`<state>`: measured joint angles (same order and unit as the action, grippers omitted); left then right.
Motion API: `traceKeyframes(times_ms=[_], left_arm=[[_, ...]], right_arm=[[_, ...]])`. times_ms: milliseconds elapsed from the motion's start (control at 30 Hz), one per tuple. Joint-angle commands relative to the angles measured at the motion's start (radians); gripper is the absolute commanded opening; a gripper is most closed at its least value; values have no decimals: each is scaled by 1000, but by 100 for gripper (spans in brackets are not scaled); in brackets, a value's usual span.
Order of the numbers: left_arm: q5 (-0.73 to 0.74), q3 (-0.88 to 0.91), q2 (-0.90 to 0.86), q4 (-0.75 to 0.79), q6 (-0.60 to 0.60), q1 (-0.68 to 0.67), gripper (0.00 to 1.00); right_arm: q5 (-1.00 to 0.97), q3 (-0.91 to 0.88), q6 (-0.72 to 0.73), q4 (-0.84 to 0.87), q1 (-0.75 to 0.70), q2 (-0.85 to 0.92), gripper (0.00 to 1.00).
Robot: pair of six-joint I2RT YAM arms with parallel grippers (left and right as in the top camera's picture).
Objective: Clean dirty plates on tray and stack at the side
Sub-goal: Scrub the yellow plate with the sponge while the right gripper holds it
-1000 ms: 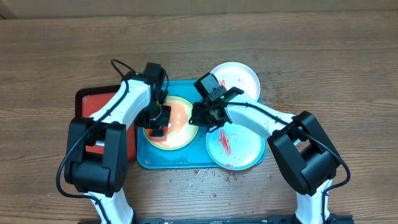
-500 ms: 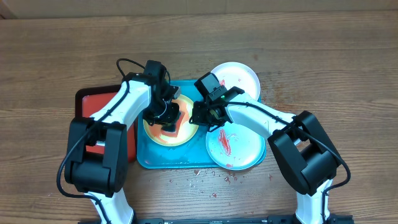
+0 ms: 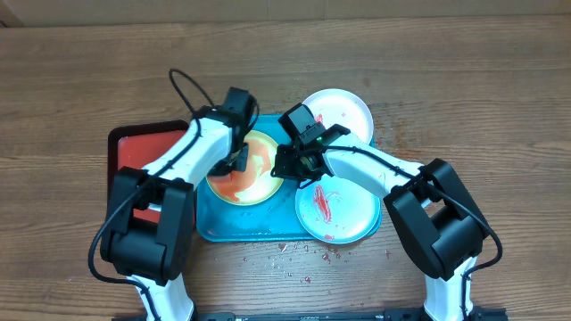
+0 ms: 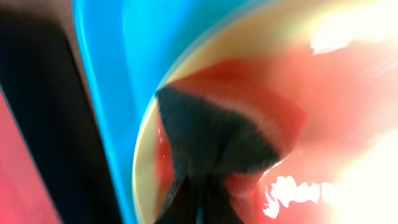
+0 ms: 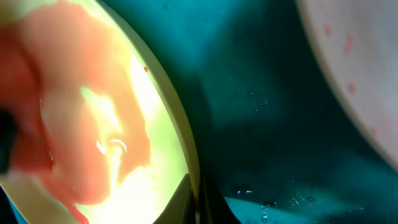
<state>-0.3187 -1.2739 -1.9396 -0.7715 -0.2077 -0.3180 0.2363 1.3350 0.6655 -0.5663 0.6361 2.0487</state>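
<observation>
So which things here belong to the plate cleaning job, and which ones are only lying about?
Job: blue tray, yellow-green plate, aqua plate, white plate, dark pad in the left tool.
Lying about: red tray, red specks on the table.

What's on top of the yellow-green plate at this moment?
Red-orange sauce smeared over most of the yellow-green plate, and a dark pad pressed on it by the left gripper. That gripper hides the plate's left edge from overhead, so sauce there can't be seen.
</observation>
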Motion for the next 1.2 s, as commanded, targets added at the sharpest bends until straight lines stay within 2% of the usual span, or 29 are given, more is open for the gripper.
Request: traceKeyframes(times_ms=[0,100,233,367,467,633,700,767,833,933,1033,1167], left_arm=[[-54,2,-13,114,-32,-44,4],[58,2,-13,232,-31,-68,4],[300,2,-13,241,47,-69,4],[510,2,-13,127,170,-62,4],[520,2,-13,11,206,-54,4],[526,2,-13,-85,213,0,4],[659,2,-13,-109,286,20,4],[818,2,-13,-139,415,26,4],[875,2,-13,-153,473,24,4],[830,2,-13,-126,462,20,4],[695,2,-13,-46,343,27,4],[255,2,-13,56,14,41,4]], right_arm=[[-18,0,-8,-3,-3,24,4],[-18,0,-11,-4,-3,24,4],[-18,0,-11,-4,-3,24,4],[-5,0,-11,-7,-8,24,4],[37,0,-11,-7,-27,24,4],[135,-17,-45,14,-78,24,4],[156,-39,-45,35,-92,24,4],[182,-58,-45,64,-102,24,4],[195,-63,-45,75,-108,24,4],[195,-63,-45,76,-108,24,4],[192,-63,-45,74,-108,24,4],[190,-63,-45,74,-108,24,4]])
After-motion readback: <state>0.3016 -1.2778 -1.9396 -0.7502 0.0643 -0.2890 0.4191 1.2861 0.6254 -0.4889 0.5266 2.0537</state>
